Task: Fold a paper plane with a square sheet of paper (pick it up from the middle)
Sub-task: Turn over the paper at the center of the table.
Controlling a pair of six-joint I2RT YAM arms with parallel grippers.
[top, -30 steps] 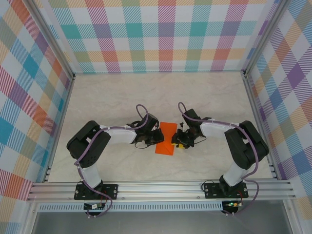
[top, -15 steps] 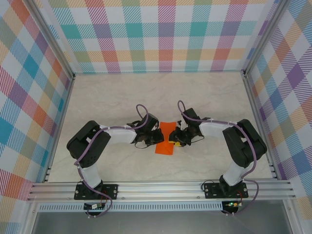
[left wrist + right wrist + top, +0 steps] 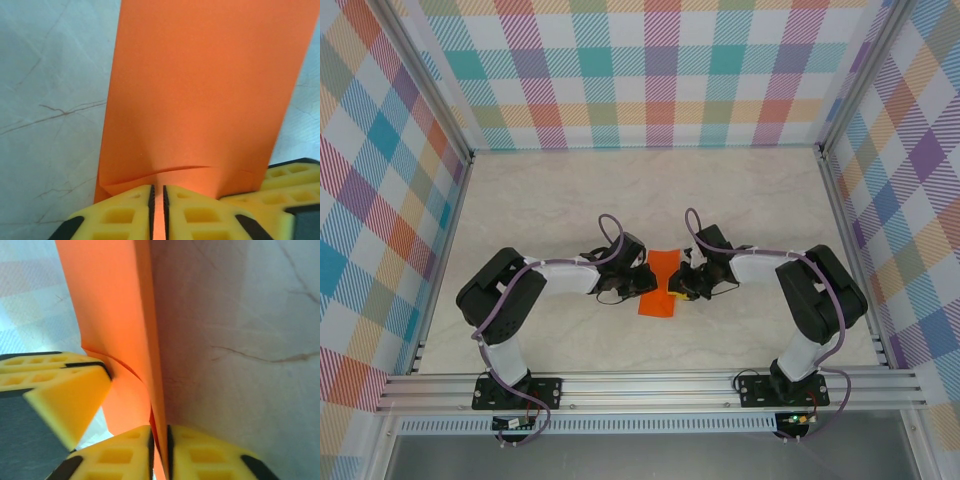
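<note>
Showing as a narrow, bright orange strip from above, the sheet of paper (image 3: 660,300) sits near the middle of the counter (image 3: 550,200), running roughly from far to near. It looks waisted at mid-length, where it is covered from both sides by the grippers. Its colour is plain and even, with no print.

In the left wrist view the paper (image 3: 205,90) spreads away as a smooth panel with straight long edges. A shallow curved buckle crosses it just ahead of the fingers. In the right wrist view the paper (image 3: 112,315) is seen nearly edge-on and looks doubled, one layer lying against another along a long straight edge. Near the fingers it bows out in a small curl. Whether any part of it rests on the counter I cannot tell.

The left arm's fingers (image 3: 642,284) come in from the left. Their yellow pads (image 3: 120,217) are slightly open over the sheet, with a thin sliver of orange in the slit between them. The right arm's fingers (image 3: 678,292) come in from the right and are closing on the paper's edge (image 3: 125,455). The two pairs sit just beside each other, with the sheet between them.

The counter is pale marbled stone (image 3: 50,100). Plaid walls (image 3: 660,70) enclose it.
</note>
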